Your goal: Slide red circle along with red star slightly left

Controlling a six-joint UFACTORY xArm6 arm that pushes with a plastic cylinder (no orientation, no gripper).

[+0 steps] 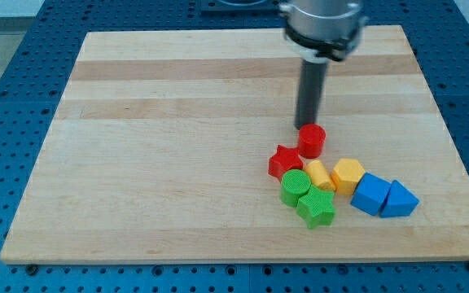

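Camera view has my tip sitting just above the red circle, on its far side toward the board's top edge, touching or nearly so; can't tell which. No gripper on this rig, just the bare rod, so nothing is held and nothing opens or shuts. Red circle is right of board centre, lower half, w/ the red star touching it at lower left.

Rest of the cluster is packed tight toward the bottom edge: yellow block and yellow hexagon just below the circle, green circle and green star under the red star, blue cube and blue triangle toward the bottom-right corner.

Risks, as I judge them: tip is behind the circle, not on its right side, so a push from here drives it down into the yellows instead of left. Round block can also roll off the rod and split from the star. Star's lower points look to touch green circle and yellow block, so a leftward shove prob drags those along
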